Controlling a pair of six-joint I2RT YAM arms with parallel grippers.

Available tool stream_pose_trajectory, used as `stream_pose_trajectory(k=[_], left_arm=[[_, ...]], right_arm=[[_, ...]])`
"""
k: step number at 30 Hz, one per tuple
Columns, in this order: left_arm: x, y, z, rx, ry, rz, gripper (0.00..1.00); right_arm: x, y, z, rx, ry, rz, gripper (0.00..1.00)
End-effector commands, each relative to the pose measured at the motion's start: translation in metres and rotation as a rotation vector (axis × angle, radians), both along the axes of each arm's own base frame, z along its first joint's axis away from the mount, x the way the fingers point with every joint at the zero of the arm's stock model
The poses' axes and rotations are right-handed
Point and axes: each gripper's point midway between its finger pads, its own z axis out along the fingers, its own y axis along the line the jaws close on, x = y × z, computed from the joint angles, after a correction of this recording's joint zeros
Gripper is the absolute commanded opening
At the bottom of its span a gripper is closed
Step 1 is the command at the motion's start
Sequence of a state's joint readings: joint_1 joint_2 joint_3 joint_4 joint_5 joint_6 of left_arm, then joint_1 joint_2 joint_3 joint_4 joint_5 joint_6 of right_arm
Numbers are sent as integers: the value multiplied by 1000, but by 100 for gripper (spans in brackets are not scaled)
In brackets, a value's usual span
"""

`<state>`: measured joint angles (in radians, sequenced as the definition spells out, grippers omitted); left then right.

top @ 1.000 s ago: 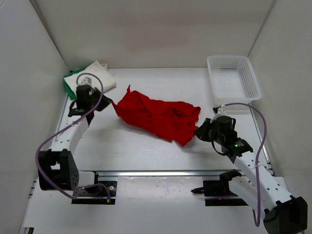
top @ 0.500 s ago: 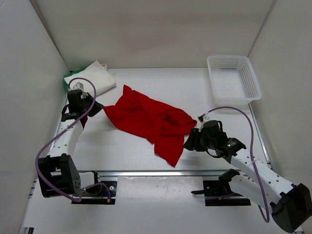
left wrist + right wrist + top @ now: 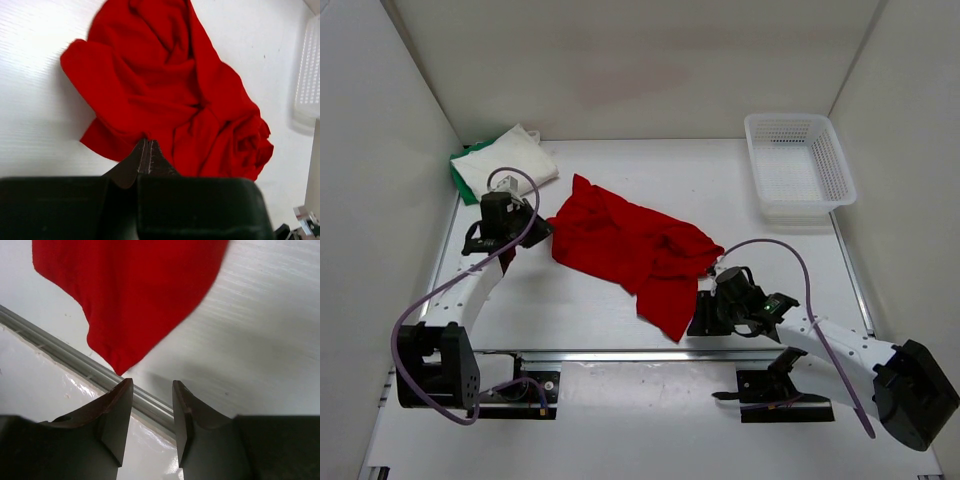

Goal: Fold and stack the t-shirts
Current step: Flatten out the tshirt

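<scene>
Green t-shirt (image 3: 461,180): only an edge sliver shows, the rest is buried under the white t-shirt (image 3: 510,155). Left gripper (image 3: 148,146) tips meet the near hem of the red t-shirt (image 3: 165,95). The pinch point itself is hidden behind them, probably with cloth between. In the right wrist view that shirt is cut off by the top edge, and only one corner shows. Basket (image 3: 309,75) is clipped by the frame's right edge and blurred. From the top view the right gripper (image 3: 699,324) is too small and dark to read its gap.

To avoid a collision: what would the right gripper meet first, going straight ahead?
Probably the red t-shirt, whose near corner lies just ahead of the right gripper; depth is unclear.
</scene>
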<state>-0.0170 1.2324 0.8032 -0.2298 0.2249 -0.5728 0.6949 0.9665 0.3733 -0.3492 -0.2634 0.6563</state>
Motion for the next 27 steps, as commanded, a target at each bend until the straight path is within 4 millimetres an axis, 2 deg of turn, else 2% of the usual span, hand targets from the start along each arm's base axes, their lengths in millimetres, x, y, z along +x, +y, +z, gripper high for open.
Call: stream_pose_trajectory(k=[1,6,10,13,15,17,20,22,24,26,27], left_arm=[[-7,-13,10,-14,-45,-45,0],[-18,-21,-2,-21,-30,-76,0],[-26,-27,0,-28,-42,-98,0],[-30,-26,-5,-23,-35,-92,0],[-32,-31,-4,-31,-42,-106,0],[-33,-33,-7,-34,-35,-108,0],[-39,-38,-14,-41,-18,-120,0],[-45,-39,-21,-27,-3,-122,0],[-48,-36,-26,-31,4,-116,0],[-49,-35,-27,-38,5,-108,0],[-52,-37,-31,-35,9,-118,0]], right_arm=[[1,13,2,37,8,-1,36],[4,19,-9,-44,8,24,36],[17,-6,-37,-206,-17,-53,32],[38,-18,-43,-244,-47,-122,13],[55,-21,-41,-232,-71,-165,0],[79,-31,-37,-219,-102,-218,0],[100,-42,-29,-213,-125,-247,0],[103,-39,-16,-197,-148,-230,10],[90,-40,-13,-217,-139,-221,30],[78,-38,-10,-196,-138,-230,36],[69,-43,-13,-190,-125,-244,38]])
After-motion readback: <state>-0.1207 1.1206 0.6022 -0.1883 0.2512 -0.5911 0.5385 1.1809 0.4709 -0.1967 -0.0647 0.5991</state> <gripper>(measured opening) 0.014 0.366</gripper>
